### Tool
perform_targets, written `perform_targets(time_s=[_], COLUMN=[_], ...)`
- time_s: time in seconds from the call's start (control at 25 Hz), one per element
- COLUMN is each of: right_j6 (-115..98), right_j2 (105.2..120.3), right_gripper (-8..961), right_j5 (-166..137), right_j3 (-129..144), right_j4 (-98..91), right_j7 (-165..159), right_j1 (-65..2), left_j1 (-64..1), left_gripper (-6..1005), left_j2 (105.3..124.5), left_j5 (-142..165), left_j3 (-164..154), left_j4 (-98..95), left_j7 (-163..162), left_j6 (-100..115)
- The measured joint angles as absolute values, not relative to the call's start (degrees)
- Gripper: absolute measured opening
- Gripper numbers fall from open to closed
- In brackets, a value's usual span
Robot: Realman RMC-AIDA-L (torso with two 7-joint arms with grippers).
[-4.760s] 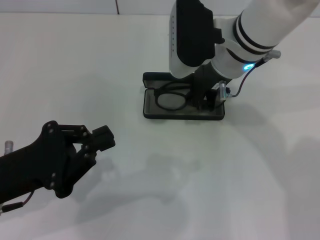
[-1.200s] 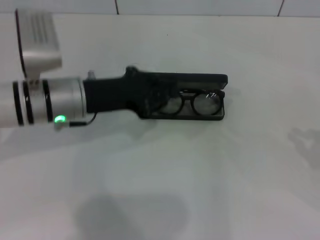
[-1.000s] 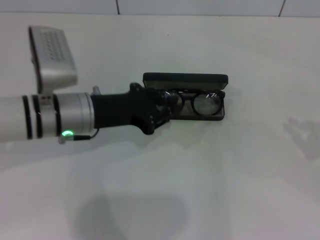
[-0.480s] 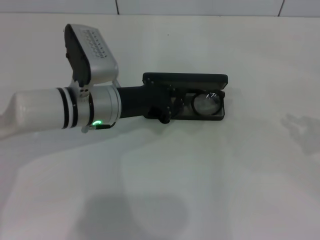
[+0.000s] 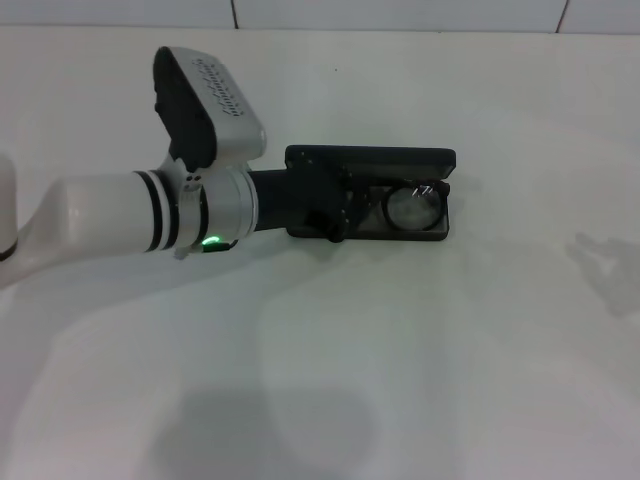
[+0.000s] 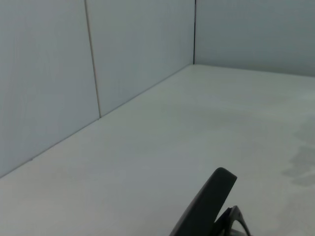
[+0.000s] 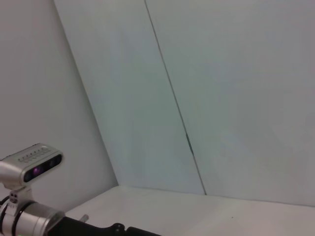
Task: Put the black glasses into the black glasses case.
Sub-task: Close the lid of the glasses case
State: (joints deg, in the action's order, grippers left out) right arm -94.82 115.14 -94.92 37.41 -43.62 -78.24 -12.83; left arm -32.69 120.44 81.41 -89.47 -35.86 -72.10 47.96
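Head view: white bench (image 5: 420,350), tiled wall (image 5: 400,12) behind. Open case (image 5: 415,225) holds glasses (image 5: 415,205). Left gripper (image 5: 335,205) over case, jaws' state unclear; right arm unseen.

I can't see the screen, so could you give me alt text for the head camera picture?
The robot's left gripper reaches in from the left over the left end of an open black case on a white table. Black glasses lie inside the case, with only the right lens clear of the gripper. The right arm is out of the picture.
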Motion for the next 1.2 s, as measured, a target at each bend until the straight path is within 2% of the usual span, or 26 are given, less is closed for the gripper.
perform_targets(time_s=[0.8, 1.0, 1.2], right_j6=[-95.27, -96.34, -97.13], right_j2=[115.14, 115.13, 115.13], right_gripper=[153, 154, 152], right_j5=[-94.40, -94.38, -94.29], right_j3=[37.79, 37.32, 37.05], right_j4=[-41.48, -41.48, -41.48], right_j7=[-76.80, -76.78, -76.34], right_j1=[-13.36, -12.69, -12.19], left_j1=[-34.93, -33.66, -29.47], left_gripper=[177, 178, 180], left_j2=[120.59, 120.32, 120.11], left_j5=[79.81, 76.68, 75.96], left_j3=[-91.28, -94.77, -96.36], left_j4=[-32.41, -35.22, -41.83], left_j7=[-71.65, -71.46, -71.92], left_j6=[44.41, 44.92, 45.14])
